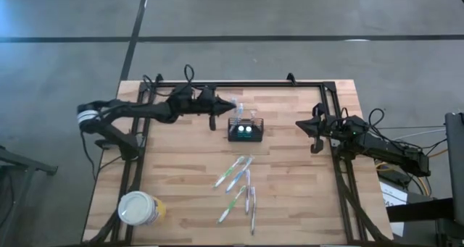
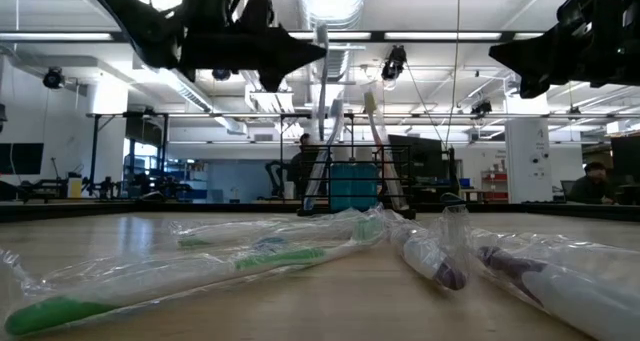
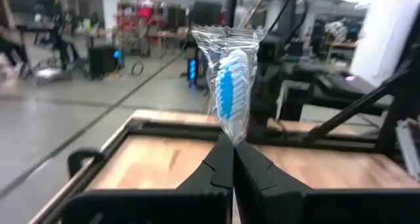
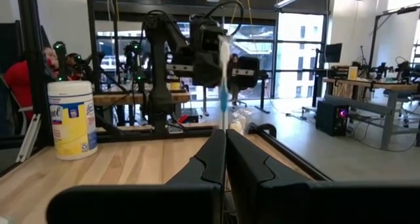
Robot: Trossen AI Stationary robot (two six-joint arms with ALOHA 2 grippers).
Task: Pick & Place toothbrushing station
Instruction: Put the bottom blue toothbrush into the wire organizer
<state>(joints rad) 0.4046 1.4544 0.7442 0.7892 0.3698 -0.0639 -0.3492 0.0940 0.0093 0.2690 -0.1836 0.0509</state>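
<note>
A wrapped toothbrush (image 3: 228, 92) is gripped by the left hand (image 1: 233, 106) just beside the toothbrushing station (image 1: 245, 130), the right hand (image 4: 225, 152) is empty well apart, while several wrapped toothbrushes (image 1: 233, 174) are left on the bench (image 1: 297, 196).

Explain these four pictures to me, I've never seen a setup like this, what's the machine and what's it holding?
It is a robot with two dark arms at a wooden table. One picture looks straight down, one looks level across the tabletop, and two come from cameras on the arms' wrists. The left gripper is shut on a wrapped blue toothbrush, near the far edge of the table. The right gripper is shut and empty, at the table's right edge. Between them stands a small black caddy, the toothbrushing station, with brushes already in it. More wrapped toothbrushes lie loose mid-table, and a yellow tub with a white lid stands near the front left corner.
</note>
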